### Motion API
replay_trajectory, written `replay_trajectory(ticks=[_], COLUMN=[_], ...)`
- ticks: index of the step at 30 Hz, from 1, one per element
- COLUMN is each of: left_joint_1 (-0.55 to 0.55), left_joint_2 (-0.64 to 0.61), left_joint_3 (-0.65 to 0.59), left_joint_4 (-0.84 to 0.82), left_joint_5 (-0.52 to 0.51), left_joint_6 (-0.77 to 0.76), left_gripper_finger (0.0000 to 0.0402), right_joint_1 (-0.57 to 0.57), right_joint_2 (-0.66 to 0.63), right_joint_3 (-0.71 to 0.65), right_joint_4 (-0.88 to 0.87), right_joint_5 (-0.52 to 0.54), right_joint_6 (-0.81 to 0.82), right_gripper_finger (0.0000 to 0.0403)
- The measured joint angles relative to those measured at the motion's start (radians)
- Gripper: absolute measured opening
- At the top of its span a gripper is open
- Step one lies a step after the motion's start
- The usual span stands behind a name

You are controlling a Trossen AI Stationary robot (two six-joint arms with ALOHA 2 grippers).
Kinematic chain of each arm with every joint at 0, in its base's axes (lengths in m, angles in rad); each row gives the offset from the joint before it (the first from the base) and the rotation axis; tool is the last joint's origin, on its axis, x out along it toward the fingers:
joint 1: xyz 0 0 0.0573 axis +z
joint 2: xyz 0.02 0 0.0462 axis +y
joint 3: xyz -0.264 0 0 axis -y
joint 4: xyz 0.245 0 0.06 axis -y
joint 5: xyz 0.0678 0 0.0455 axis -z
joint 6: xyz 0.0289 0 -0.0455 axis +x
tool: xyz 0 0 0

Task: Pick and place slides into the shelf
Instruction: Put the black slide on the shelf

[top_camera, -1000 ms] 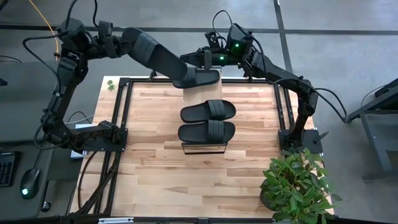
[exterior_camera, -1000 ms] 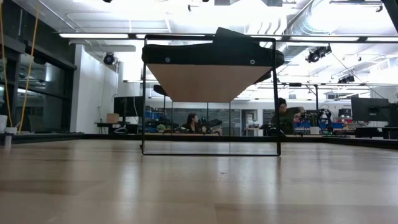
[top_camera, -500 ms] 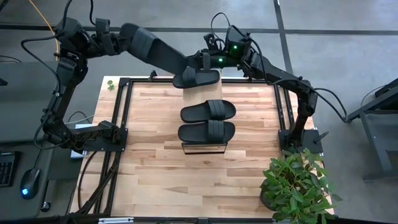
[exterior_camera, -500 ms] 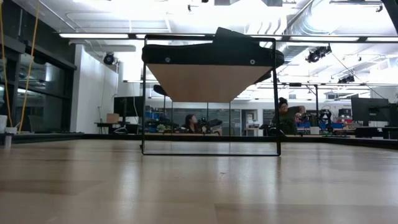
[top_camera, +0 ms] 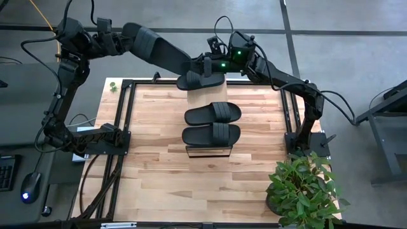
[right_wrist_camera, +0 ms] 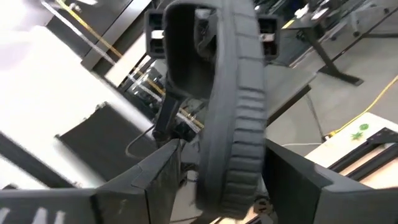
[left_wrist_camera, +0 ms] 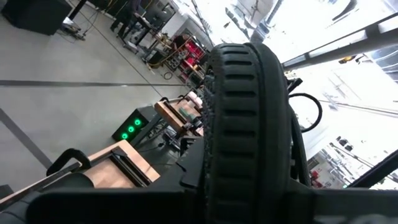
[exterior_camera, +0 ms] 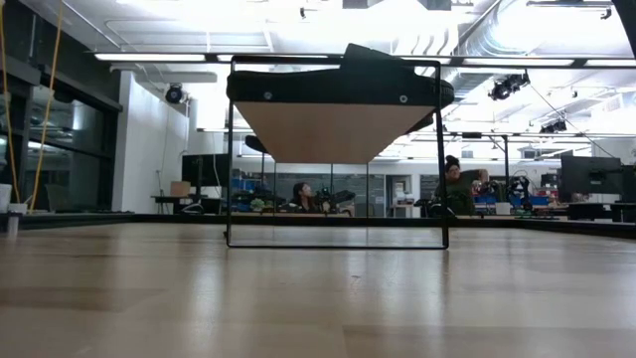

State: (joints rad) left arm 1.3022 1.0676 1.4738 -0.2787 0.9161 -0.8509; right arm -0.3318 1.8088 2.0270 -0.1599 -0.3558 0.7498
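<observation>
black slide (top_camera: 201,80) is held by the left (top_camera: 189,71) gripper, with the right (top_camera: 212,62) gripper still open at its free end, above the table's (top_camera: 159,165) far edge.

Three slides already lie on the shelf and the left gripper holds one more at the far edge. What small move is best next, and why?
Probably the right gripper should close on the left gripper's slide at its free end, which lies closest. The left gripper holds its slide raised, within the right one's reach, so it can wait.
</observation>
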Motion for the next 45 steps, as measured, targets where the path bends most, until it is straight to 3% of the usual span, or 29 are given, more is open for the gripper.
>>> replay_trajectory(ticks=[4,13,17,26,45], left_joint_1=[0.0,0.0,0.0,0.0,0.001], left_joint_2=[0.0,-0.001,-0.001,-0.001,0.0], left_joint_3=[0.0,0.0,0.0,0.0,0.0], left_joint_4=[0.0,0.0,-0.005,-0.009,-0.011], left_joint_5=[0.0,0.004,0.009,0.023,0.013], left_joint_6=[0.0,0.005,0.005,0.012,0.135], left_gripper_finger=[0.0033,0.0037,0.0039,0.0076,0.0207], right_joint_1=[0.002,0.001,0.001,-0.011,-0.126], right_joint_2=[0.0,0.0,0.0,0.0,0.0], right_joint_3=[0.0,0.0,0.0,0.0,0.0], right_joint_4=[-0.001,-0.016,-0.036,-0.043,-0.051], right_joint_5=[0.014,0.022,0.023,0.001,-0.229], right_joint_6=[-0.006,-0.006,-0.007,0.032,0.135], right_gripper_finger=[0.0182,0.007,0.0041,0.0046,0.004])
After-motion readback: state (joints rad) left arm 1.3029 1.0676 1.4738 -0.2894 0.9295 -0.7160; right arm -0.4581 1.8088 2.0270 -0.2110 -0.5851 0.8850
